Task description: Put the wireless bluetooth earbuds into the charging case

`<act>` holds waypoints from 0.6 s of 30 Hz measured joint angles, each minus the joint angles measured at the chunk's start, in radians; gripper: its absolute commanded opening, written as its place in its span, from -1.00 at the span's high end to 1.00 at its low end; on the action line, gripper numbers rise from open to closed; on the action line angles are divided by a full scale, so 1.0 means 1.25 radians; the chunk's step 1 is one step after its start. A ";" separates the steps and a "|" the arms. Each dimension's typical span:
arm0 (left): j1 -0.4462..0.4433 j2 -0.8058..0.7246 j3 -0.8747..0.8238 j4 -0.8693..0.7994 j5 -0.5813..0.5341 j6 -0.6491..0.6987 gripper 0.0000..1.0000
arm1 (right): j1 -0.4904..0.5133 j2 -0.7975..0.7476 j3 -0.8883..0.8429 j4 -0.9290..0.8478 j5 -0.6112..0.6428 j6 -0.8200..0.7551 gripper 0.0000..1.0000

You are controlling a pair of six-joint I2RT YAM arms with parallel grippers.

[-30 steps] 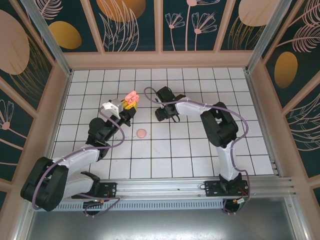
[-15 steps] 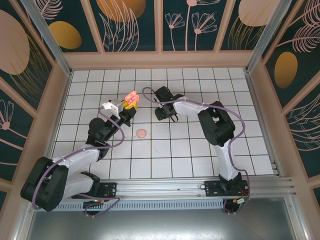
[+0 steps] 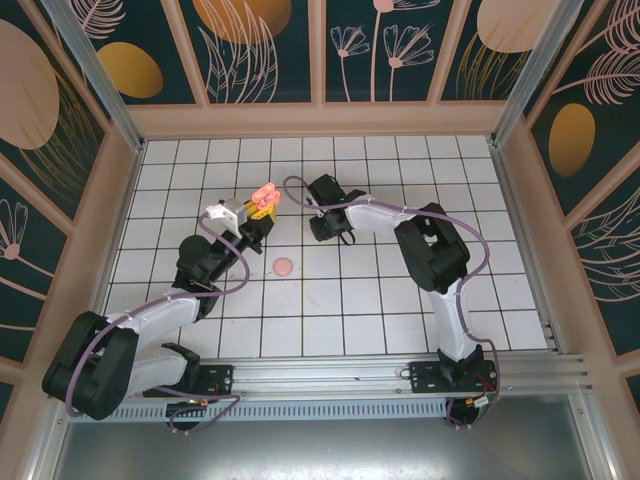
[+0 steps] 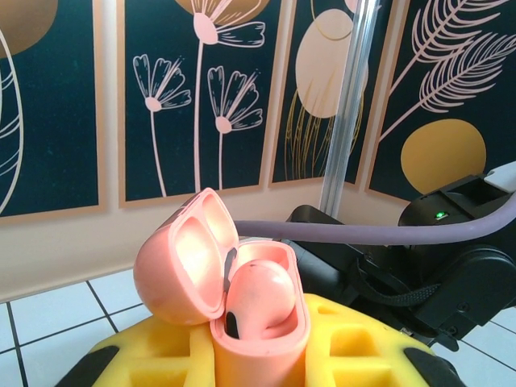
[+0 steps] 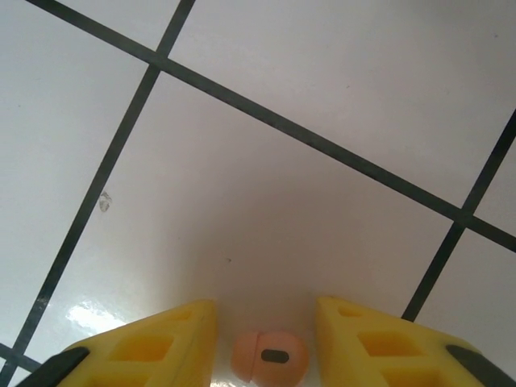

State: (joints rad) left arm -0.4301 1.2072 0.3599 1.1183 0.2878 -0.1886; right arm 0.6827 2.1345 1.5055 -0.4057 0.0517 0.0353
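We see white links, black joints and lilac cables (image 4: pixel 339 234) on left arm (image 3: pixel 160 315) and right arm (image 3: pixel 455 320); yellow pocketed fingers (image 5: pixel 137 348) at seven o'clock.

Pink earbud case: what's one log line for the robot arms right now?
left gripper: shut on open coral-pink plastic charging case, seated earbud inside | right gripper: open, straddling loose coral-pink earbud on white tiled table

earbud (image 5: pixel 268 357): cut by bottom edge | charging case (image 4: pixel 242 298): base cut off below

Robot lab cell: grid table (image 3: pixel 380 300), floral panels (image 3: pixel 390 50), alu frame (image 3: pixel 330 378).
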 measured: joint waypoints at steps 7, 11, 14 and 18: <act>0.000 0.002 0.009 0.000 0.007 0.000 1.00 | 0.000 -0.011 -0.024 0.027 -0.003 0.000 0.36; 0.000 0.002 0.010 0.000 0.015 -0.003 1.00 | 0.000 -0.017 -0.037 0.042 -0.007 0.003 0.43; 0.000 0.003 0.010 0.000 0.015 -0.003 1.00 | 0.000 -0.018 -0.039 0.047 -0.012 0.004 0.49; 0.000 0.004 0.014 -0.001 0.015 -0.003 1.00 | -0.002 -0.026 -0.050 0.054 -0.015 0.007 0.54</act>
State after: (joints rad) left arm -0.4297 1.2118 0.3775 1.1175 0.3069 -0.1928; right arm 0.6804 2.1021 1.4425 -0.3382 0.0334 0.0437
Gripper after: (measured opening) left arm 0.202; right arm 0.247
